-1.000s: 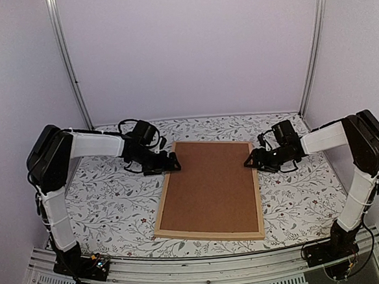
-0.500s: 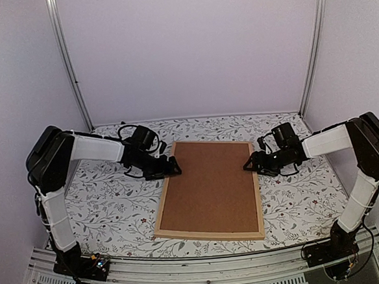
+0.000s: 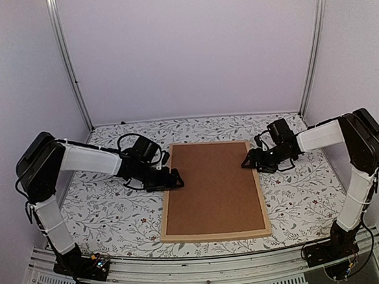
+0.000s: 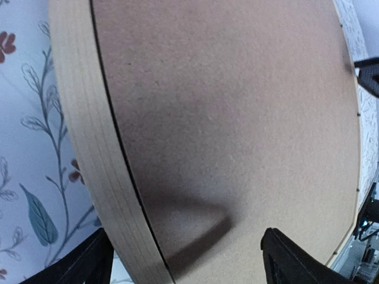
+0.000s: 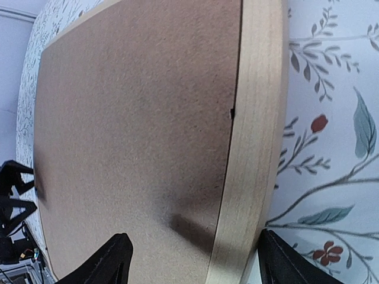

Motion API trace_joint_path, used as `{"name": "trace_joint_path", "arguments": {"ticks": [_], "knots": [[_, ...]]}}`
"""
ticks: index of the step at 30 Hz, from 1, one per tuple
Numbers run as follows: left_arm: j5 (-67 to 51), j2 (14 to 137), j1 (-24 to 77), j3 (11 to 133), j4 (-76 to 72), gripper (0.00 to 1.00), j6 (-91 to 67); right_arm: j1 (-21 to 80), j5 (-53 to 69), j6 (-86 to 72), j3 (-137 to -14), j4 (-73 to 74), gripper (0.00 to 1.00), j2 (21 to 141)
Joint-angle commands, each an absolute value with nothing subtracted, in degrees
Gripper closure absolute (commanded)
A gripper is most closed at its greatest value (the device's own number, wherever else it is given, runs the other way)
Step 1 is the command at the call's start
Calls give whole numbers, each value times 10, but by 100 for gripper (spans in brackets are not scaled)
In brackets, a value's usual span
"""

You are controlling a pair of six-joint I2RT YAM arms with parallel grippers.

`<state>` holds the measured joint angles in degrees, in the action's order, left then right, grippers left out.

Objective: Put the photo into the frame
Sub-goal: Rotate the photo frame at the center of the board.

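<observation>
The frame (image 3: 215, 235), thin light-wood bars, lies flat on the floral table with the plain brown backing board (image 3: 212, 186) filling it. The photo is hidden. My left gripper (image 3: 174, 179) is open at the frame's left bar; in the left wrist view (image 4: 186, 267) one finger sits outside the bar (image 4: 98, 177) and the other over the board (image 4: 237, 118). My right gripper (image 3: 247, 161) is open at the right bar; in the right wrist view (image 5: 198, 263) its fingers straddle the bar (image 5: 251, 148), one over the board (image 5: 136, 130).
The floral tablecloth (image 3: 103, 206) covers the table on both sides of the frame. White walls and metal posts (image 3: 67, 66) close in the back and sides. The table's near edge rail (image 3: 198, 271) runs below the frame.
The frame has turned slightly, its near end shifting right so it lies squarer. My left gripper has slid along the left bar toward me. My right gripper has hardly moved.
</observation>
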<state>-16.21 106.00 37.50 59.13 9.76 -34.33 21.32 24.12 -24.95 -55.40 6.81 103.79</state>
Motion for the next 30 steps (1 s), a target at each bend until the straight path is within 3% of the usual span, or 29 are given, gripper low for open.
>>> {"name": "trace_joint_path", "arguments": {"ticks": [1, 8, 15, 20, 30], "knots": [[-202, 1022, 430, 563, 82, 12, -353, 219, 267, -211, -641, 81, 23, 1086], [-177, 980, 450, 528, 99, 12, -339, 219, 273, -170, -794, 148, 23, 1187], [-59, 944, 433, 566, 174, 9, -279, 206, 165, -142, -865, 210, 23, 1196], [-45, 960, 388, 639, 198, 6, -221, 203, 86, -123, -846, 240, 20, 1135], [-130, 1094, 303, 787, 196, 3, -134, 204, 112, -161, -670, 240, 20, 965]]}}
